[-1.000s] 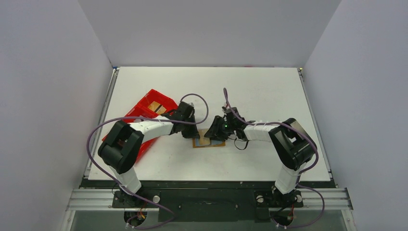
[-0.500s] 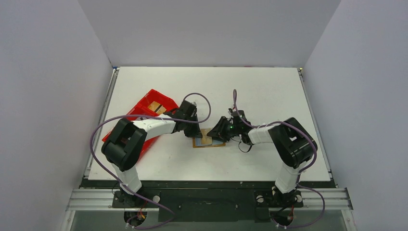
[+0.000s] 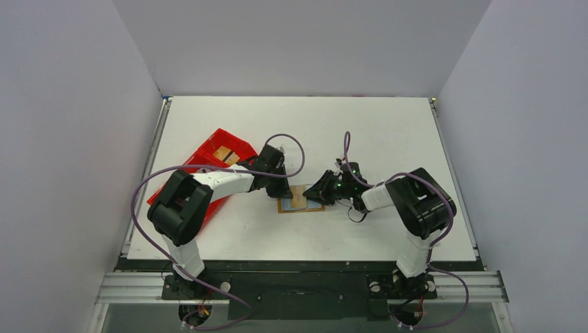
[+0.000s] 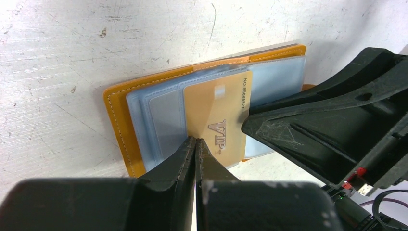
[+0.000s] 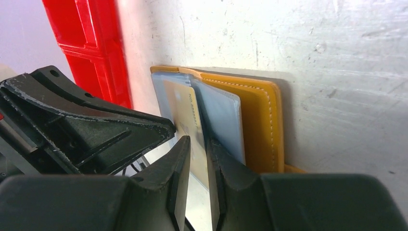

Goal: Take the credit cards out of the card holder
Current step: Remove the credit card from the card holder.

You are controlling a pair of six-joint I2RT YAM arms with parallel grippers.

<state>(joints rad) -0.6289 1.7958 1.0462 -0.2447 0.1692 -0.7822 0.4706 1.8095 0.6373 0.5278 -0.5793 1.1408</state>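
Pins card holder (image 4: 118, 120) with closed left gripper (image 4: 195, 141), nips gold card (image 4: 211, 106) in right gripper (image 5: 198, 144), nothing out yet.

the card holder (image 4: 119, 120) is hemmed in from both sides: the left gripper (image 4: 196, 140), jaws closed, sits over its left part, and the right gripper (image 5: 198, 140) reaches in from the right, jaws pinched around the gold card (image 4: 211, 110). the red tray (image 3: 236, 140) blocks the left approach. the bench (image 3: 360, 132) lies open beyond and in front of the holder.
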